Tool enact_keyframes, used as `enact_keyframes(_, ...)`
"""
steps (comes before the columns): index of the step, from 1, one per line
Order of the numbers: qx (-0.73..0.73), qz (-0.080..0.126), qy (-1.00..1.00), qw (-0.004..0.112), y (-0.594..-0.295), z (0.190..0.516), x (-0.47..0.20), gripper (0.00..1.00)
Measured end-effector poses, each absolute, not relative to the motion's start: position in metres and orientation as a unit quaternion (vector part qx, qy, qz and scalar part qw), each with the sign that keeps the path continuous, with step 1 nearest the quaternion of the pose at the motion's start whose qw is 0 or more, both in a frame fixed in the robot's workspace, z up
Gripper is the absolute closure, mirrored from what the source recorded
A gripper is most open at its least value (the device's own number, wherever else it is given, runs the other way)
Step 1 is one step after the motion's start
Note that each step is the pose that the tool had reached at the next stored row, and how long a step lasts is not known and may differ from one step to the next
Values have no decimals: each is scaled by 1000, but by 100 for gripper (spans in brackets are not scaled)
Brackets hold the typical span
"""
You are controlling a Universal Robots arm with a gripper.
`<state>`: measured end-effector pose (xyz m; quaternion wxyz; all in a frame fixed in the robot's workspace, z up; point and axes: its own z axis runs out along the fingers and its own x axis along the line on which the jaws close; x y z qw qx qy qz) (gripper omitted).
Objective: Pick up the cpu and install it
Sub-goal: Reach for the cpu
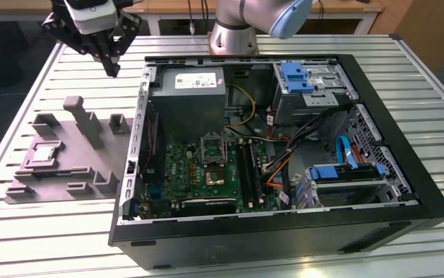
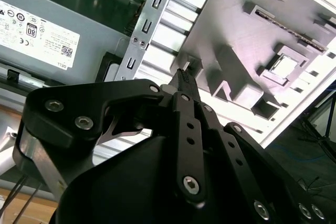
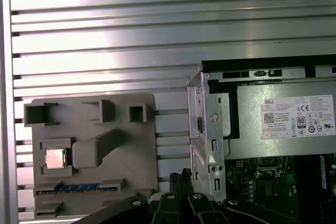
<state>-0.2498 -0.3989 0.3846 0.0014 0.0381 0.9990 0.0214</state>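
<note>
The cpu is a small silvery square lying flat in a pocket of the grey plastic fixture, at the exterior view's left beside the open computer case. It shows in both wrist views. My gripper hangs high over the table behind the fixture, near the case's back corner, well away from the cpu. Its black fingers meet at a point with nothing between them. The metal-framed socket sits on the green motherboard inside the case.
The open black computer case takes up the middle and right of the slatted metal table. Inside are a power supply, cables and blue-tabbed drive bays. The fixture has upright posts. The arm's base stands behind the case.
</note>
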Motion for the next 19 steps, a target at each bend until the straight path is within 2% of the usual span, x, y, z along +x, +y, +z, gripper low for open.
enact_keyframes(19,38,21,999,1,-399,384,-258,89)
